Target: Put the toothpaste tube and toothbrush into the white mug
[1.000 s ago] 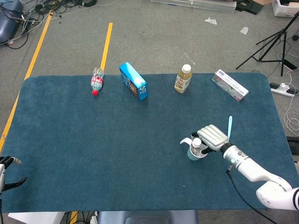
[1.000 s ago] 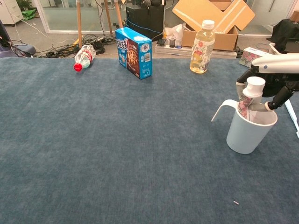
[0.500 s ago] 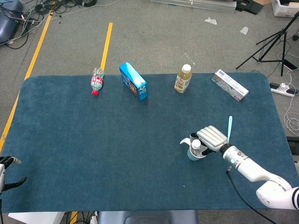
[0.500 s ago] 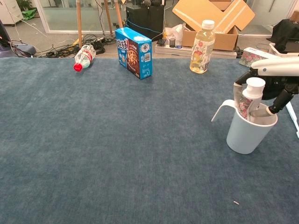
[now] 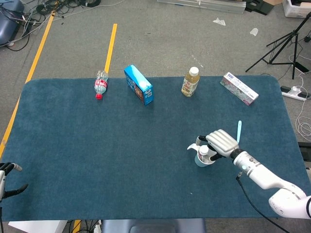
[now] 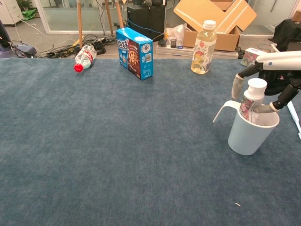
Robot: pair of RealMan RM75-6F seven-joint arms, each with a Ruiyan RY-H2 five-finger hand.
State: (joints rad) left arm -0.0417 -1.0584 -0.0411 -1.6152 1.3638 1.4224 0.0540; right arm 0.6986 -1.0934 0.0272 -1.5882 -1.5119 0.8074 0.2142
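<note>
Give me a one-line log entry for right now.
toothpaste tube: standing in white mug | right hand: over mug, fingers spread around tube | toothbrush: on table behind hand | left hand: idle, near left edge

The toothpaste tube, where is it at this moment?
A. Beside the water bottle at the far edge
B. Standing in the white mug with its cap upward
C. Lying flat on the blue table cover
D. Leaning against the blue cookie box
B: in the chest view the toothpaste tube stands inside the white mug, white cap on top, with the right hand just above it.
</note>
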